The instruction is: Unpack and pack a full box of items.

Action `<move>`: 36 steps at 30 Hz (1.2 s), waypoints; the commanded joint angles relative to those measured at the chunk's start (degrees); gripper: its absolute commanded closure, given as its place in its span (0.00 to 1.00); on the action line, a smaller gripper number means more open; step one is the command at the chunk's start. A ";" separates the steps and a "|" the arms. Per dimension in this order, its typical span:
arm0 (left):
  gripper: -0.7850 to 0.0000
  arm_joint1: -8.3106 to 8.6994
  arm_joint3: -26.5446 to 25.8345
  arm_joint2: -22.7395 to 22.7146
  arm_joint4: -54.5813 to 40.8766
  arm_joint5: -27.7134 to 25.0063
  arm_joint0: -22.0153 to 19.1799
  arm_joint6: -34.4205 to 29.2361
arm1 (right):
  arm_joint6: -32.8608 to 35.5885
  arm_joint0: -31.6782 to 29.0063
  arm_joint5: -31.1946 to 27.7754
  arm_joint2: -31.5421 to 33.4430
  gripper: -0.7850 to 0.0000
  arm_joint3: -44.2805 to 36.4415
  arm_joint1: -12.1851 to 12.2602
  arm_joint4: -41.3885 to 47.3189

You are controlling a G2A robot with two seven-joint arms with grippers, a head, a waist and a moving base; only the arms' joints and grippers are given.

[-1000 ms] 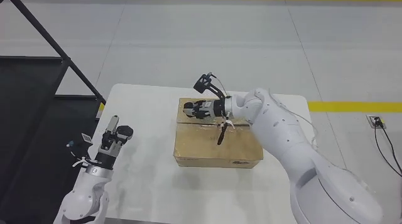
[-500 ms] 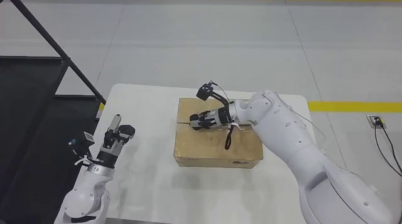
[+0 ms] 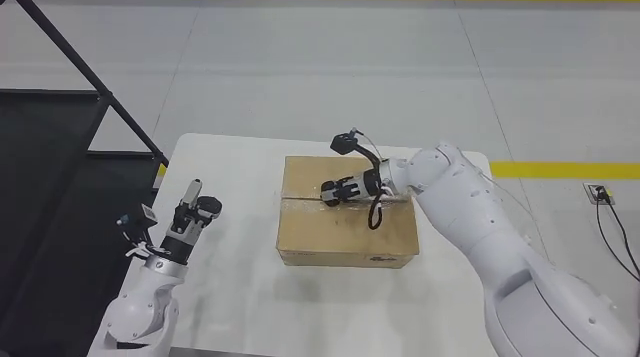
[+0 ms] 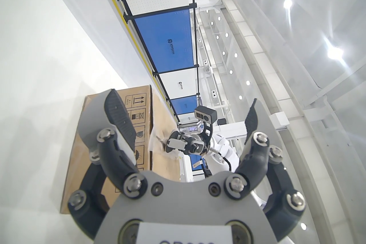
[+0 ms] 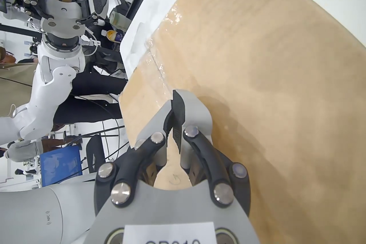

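White table [image 3: 230, 257] bears rectangular, tape-sealed cardboard box [image 3: 312, 229].

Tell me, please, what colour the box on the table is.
Plain brown cardboard; the box shows best in the top view.

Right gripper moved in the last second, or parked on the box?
Yes. In the top view the right gripper has slid across the box, from near its left edge toward the middle of its top.
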 commanded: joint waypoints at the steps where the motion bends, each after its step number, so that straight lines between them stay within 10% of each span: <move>1: 0.00 0.03 0.12 0.21 0.20 0.22 -0.39 -0.32 | -0.40 -0.01 -0.08 0.40 1.00 0.71 0.38 -0.07; 36: 0.00 0.29 1.98 3.24 0.89 1.18 -4.14 -2.68 | -5.99 -8.30 -6.11 8.74 1.00 -12.08 13.18 -2.75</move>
